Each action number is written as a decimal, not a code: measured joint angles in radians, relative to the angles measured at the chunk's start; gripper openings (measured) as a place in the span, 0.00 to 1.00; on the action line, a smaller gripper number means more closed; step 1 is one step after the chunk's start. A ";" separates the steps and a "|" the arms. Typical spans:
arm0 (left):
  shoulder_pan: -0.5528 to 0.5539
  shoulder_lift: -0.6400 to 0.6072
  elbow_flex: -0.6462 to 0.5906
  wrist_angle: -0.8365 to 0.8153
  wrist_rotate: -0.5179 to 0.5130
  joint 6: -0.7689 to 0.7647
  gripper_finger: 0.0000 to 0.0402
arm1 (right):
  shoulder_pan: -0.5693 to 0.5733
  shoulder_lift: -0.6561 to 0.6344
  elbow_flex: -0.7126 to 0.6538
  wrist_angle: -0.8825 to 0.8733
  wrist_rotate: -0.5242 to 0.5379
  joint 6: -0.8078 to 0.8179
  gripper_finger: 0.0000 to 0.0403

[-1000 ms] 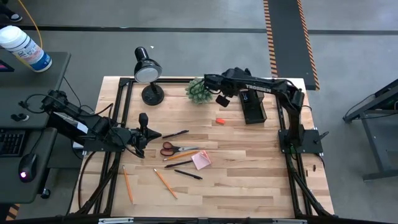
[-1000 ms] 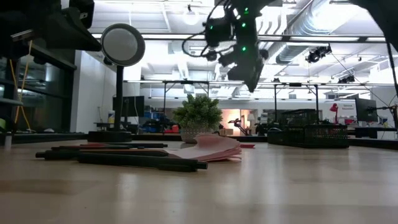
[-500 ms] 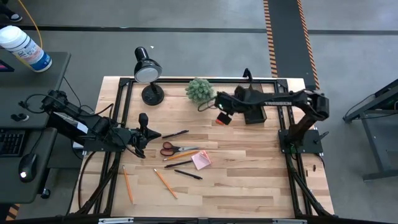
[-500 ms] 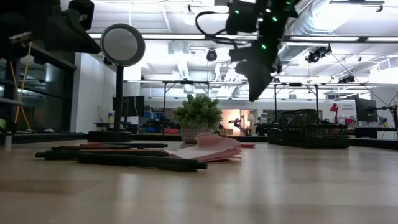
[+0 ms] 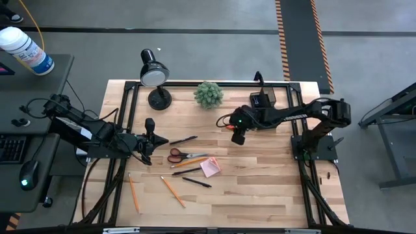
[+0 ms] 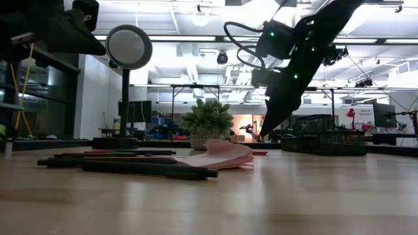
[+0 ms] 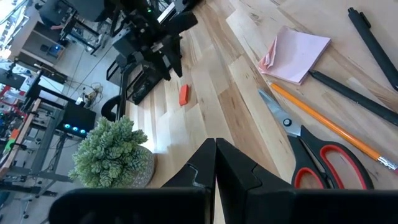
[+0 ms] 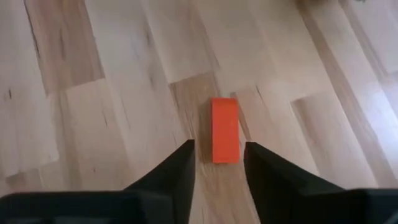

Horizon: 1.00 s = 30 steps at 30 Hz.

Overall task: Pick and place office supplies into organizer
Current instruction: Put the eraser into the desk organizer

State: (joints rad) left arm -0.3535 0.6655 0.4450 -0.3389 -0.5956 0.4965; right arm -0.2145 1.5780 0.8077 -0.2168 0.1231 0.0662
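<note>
My right gripper (image 5: 236,134) (image 8: 219,152) is open and hovers over the small red piece (image 8: 224,129) (image 5: 229,127), one finger on each side of it, not touching. The low view shows its tips (image 6: 264,134) above the tabletop. The red piece lies flat on the wood, to the left of the black mesh organizer (image 5: 263,99) (image 6: 323,140). My left gripper (image 5: 155,139) (image 7: 216,146) waits shut at the table's left. Scissors (image 5: 182,156), pink pad (image 5: 210,168), pencils (image 5: 173,191) and pens (image 5: 196,182) lie loose mid-table.
A black desk lamp (image 5: 155,77) and a small green plant (image 5: 208,94) stand along the far edge, left of the organizer. Another pencil (image 5: 133,192) lies near the left front. Bare wood stretches across the table's right and near parts.
My right gripper has swung from above the far edge, beside the plant and organizer, toward the near edge and down over the red piece. The supplies have stayed where they were.
</note>
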 joint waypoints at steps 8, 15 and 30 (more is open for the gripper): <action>0.000 0.000 0.000 0.000 0.000 0.000 0.00 | -0.105 0.000 -0.008 0.013 -0.153 -0.004 0.47; 0.000 0.000 0.000 0.000 0.000 0.000 0.00 | -0.146 0.018 -0.008 0.021 -0.186 -0.023 0.51; 0.000 0.000 0.000 0.000 0.000 0.002 0.00 | -0.145 0.125 -0.007 0.075 -0.176 -0.048 0.50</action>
State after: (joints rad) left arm -0.3535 0.6655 0.4450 -0.3386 -0.5957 0.4987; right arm -0.3599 1.7031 0.8005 -0.1416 -0.0532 0.0177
